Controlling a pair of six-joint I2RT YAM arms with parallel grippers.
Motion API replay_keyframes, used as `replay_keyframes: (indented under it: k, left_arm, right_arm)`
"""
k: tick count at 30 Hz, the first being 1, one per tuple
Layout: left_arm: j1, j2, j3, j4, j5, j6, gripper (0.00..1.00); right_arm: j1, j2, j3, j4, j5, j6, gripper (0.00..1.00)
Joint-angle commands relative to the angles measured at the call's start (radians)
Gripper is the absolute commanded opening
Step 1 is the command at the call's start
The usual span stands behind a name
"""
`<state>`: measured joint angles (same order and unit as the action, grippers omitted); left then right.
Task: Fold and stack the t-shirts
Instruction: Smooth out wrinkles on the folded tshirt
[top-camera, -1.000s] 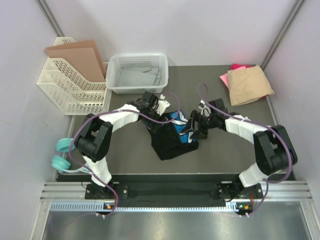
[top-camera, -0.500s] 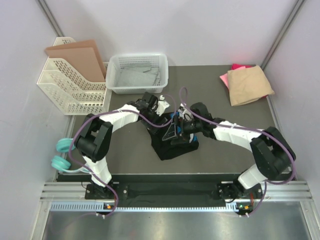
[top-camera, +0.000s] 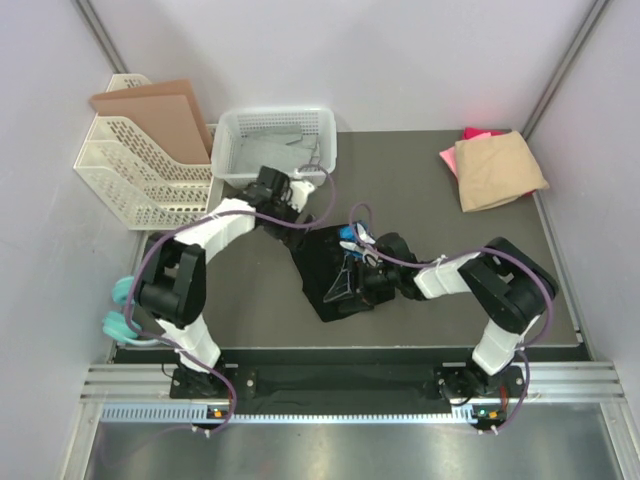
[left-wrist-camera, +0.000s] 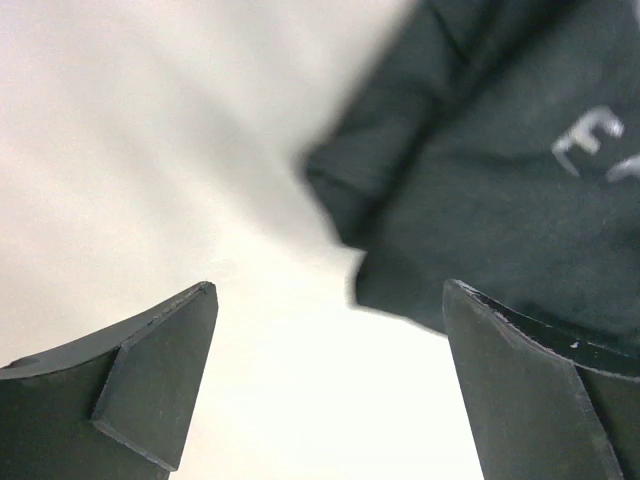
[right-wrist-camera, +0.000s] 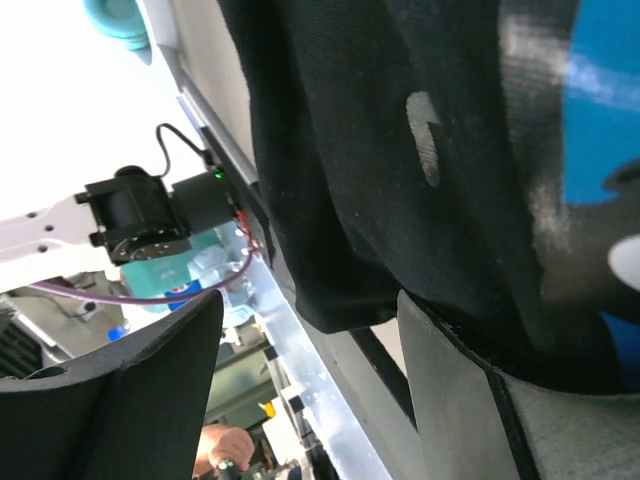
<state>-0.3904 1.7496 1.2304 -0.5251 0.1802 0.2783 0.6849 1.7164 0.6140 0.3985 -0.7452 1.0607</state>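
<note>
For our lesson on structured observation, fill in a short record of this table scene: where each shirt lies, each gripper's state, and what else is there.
black t-shirt: bunched, mid-table, blue-and-white print showing
tan t-shirt: folded, far right corner
pink t-shirt: beneath the tan one, edges showing
left gripper: open, empty, beside the black t-shirt
right gripper: open, at the black t-shirt, cloth against one finger
basket: white, far edge, left of centre
cardboard sheets: in the rack, far left
</note>
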Motion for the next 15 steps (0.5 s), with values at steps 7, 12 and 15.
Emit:
replay_keyframes:
  k: [7,12,15]
  left_arm:
    - [0.151,-0.264,0.136,-0.107,0.091,0.018,0.99]
    - [0.185,-0.343,0.176,-0.182,0.099,0.039,0.99]
    - [0.203,-0.387,0.188,-0.232,0.1,0.048,0.99]
  right_arm:
    - [0.022,0.005,-0.025,0.199,-0.048,0.089,0.68]
    - [0.018,-0.159,0.224,-0.213,-0.04,-0.077,0.75]
    - [-0.01,-0.176,0.375,-0.353,-0.058,-0.149,0.77]
